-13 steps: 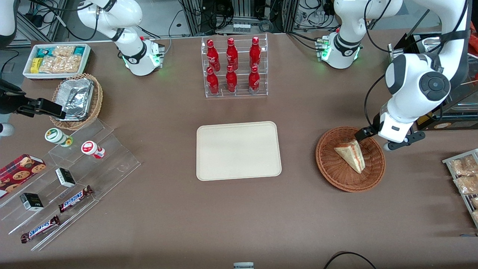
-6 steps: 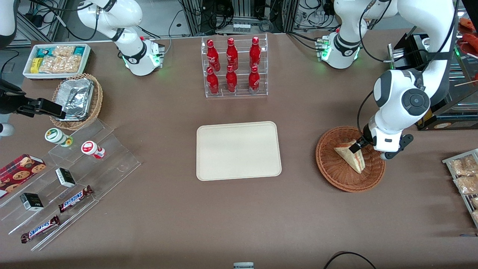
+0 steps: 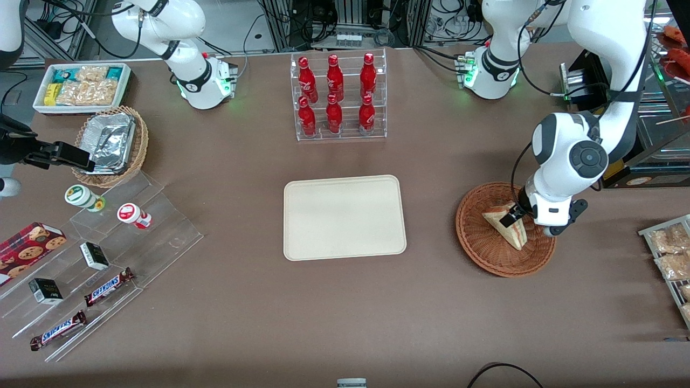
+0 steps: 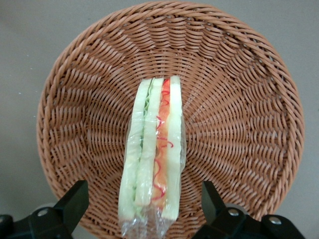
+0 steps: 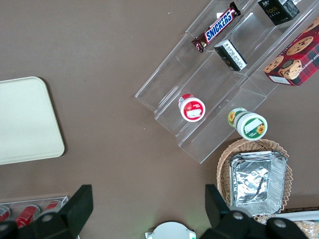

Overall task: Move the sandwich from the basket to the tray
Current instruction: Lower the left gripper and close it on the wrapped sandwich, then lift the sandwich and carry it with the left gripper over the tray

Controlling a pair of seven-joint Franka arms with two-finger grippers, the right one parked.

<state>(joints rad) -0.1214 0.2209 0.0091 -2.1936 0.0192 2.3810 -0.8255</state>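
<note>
The wrapped sandwich [image 4: 153,157] lies in the round wicker basket [image 3: 485,253], standing on its long edge so the red and green filling faces up. That pose suits a pinch across the two bread faces. The gripper [image 4: 144,211] hangs directly over the wedge with its fingers [image 4: 72,201] spread wide, one to each side of the bread and clear of the wrap, so nothing is held yet. In the front view the gripper [image 3: 512,217] sits above the basket, over the wider end of the sandwich; how close the fingertips are to the basket floor is hard to judge. The cream tray [image 3: 302,248] waits bare mid-worktop, well apart from the basket toward the parked arm's end. The likely next step is lowering and closing gently, since the soft bread would crush.
</note>
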